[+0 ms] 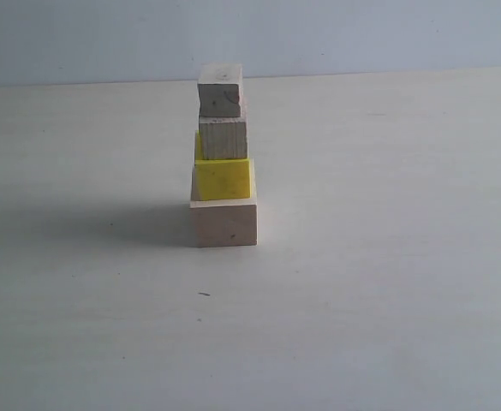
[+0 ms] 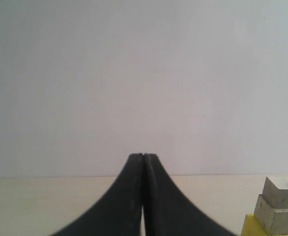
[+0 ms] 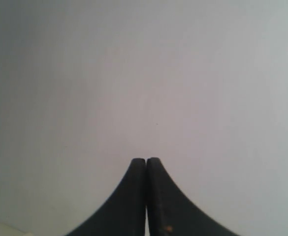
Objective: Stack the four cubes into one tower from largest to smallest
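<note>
Count: four cubes, one tower, two grippers. The cubes are one large wooden cube, one yellow cube and two small wooden cubes.

Exterior view, left to right:
- A soft shadow (image 1: 104, 224) lies on the pale table (image 1: 387, 282), left of the tower and reaching its base.
- The tower (image 1: 224, 158) stands a little left of the table's middle. It is upright on its own, with all four cubes in one column that narrows upward.
- At the bottom, the large wooden cube (image 1: 224, 224) sits flat on the table.
- The yellow cube (image 1: 224, 180) sits on the large one.
- The lower small cube (image 1: 223, 139) sits on the yellow one. Its front face is grainy, and a strip of yellow shows past its left edge.
- The top small cube (image 1: 220, 90) is greyish. It sits slightly left, not quite in line with the cube under it.
- One tiny dark speck (image 1: 205, 294) lies on the table in front of the tower.
- Right of the tower is plain table, with a pale wall (image 1: 361, 34) behind.

Left wrist view:
- The left gripper (image 2: 143, 156) has two dark fingers (image 2: 124, 206) pressed together at the tips, gripping nothing.
- Off to one side, well apart from the tips, part of the tower is cut off by the frame.
- That part shows the top small cube (image 2: 280, 191), the lower small cube (image 2: 275, 219) and a corner of the yellow cube (image 2: 249, 227).

Right wrist view:
- The right gripper (image 3: 146, 160) has its fingers (image 3: 129, 206) pressed together, gripping nothing.
- It faces the wall, with a sliver of table in one corner.
</note>
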`<state>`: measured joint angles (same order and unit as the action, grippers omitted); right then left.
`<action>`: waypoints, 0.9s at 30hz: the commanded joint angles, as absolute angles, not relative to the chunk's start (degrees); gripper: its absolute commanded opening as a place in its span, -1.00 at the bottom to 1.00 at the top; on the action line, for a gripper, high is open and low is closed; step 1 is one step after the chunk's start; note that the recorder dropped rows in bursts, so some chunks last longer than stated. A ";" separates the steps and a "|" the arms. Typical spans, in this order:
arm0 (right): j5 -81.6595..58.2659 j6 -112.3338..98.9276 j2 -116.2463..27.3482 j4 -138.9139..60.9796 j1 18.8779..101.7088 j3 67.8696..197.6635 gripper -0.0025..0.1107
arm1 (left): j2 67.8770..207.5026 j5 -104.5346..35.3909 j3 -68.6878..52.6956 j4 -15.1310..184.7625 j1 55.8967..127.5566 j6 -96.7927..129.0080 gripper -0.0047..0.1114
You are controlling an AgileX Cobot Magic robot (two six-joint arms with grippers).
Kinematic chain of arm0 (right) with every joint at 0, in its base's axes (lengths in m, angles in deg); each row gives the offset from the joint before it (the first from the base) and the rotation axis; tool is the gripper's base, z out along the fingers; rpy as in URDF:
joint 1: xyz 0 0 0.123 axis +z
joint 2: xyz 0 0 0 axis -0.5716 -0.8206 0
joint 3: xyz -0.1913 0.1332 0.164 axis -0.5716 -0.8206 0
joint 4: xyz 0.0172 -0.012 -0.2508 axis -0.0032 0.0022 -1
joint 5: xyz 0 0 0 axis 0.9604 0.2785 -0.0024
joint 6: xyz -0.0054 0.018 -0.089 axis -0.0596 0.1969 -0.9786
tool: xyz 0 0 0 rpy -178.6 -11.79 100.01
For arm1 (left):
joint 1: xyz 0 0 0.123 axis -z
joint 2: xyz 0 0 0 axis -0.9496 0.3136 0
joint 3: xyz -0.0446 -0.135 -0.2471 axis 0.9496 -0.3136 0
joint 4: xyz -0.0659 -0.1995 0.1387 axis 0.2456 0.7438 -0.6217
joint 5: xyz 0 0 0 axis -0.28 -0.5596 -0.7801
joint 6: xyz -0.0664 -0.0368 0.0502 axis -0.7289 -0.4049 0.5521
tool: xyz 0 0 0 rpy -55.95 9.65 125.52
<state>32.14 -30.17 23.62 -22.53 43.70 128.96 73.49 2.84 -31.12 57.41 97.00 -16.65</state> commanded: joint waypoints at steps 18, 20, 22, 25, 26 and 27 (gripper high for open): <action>32.07 -29.81 23.78 -22.23 43.56 128.82 -0.96 | 67.88 2.81 -31.32 59.63 72.90 -18.43 -0.92; 32.07 -29.81 23.78 -22.23 43.56 128.82 -0.96 | 67.88 3.38 -31.48 64.04 72.35 -19.46 -0.92; 32.07 -29.81 23.78 -22.23 43.56 128.82 -0.96 | 67.88 3.38 -32.81 67.38 71.65 -19.59 -0.92; 32.07 -29.81 23.78 -22.23 43.56 128.82 -0.96 | 67.88 2.49 -37.31 71.22 70.22 -19.59 -0.92; 32.07 -29.81 23.78 -22.08 43.56 128.82 -0.96 | 67.88 1.01 -39.48 72.88 69.73 -19.59 -0.92; 32.07 -29.81 23.78 -22.08 43.56 128.82 -0.96 | 67.88 -1.13 -41.80 74.94 69.41 -19.59 -0.92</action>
